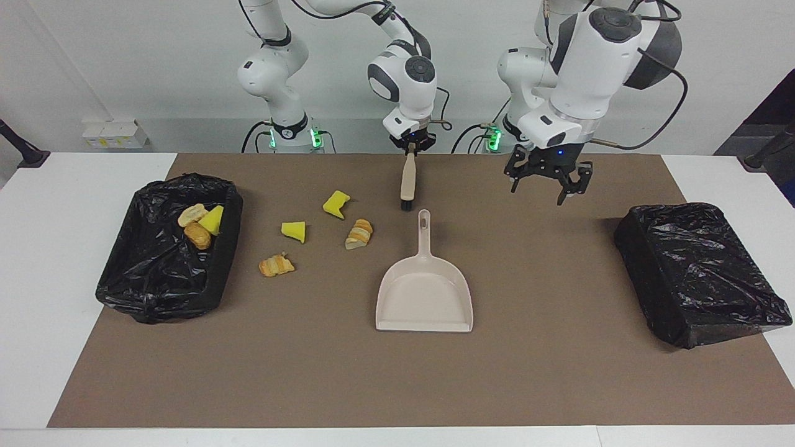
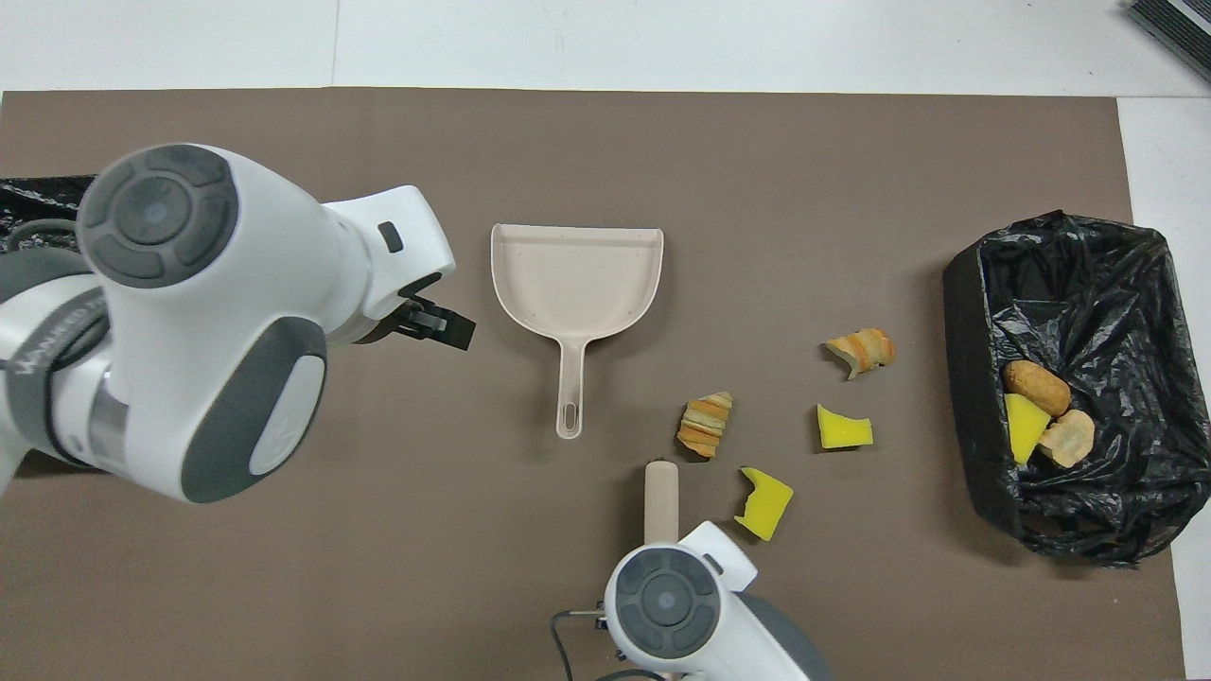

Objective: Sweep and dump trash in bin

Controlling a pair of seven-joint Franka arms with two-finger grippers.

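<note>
Loose trash lies on the brown mat: a yellow sponge piece (image 1: 336, 204), a yellow chunk (image 1: 294, 231) and two bread-like lumps (image 1: 359, 234) (image 1: 276, 266). Three more scraps sit in the open bin (image 1: 124, 292) at the right arm's end. My right gripper (image 1: 410, 148) is shut on the top of the beige brush (image 1: 407, 180), which hangs bristles-down just nearer the robots than the dustpan (image 1: 424, 292) handle. In the overhead view its wrist hides the grip; the brush head (image 2: 660, 487) shows beside the sponge piece (image 2: 764, 503). The open, empty left gripper (image 1: 541, 191) hovers over the mat beside the dustpan handle.
A second bin (image 1: 699, 273), draped in a black bag, stands at the left arm's end of the table. In the overhead view the left arm covers most of it. Bare mat lies around the dustpan (image 2: 577, 284).
</note>
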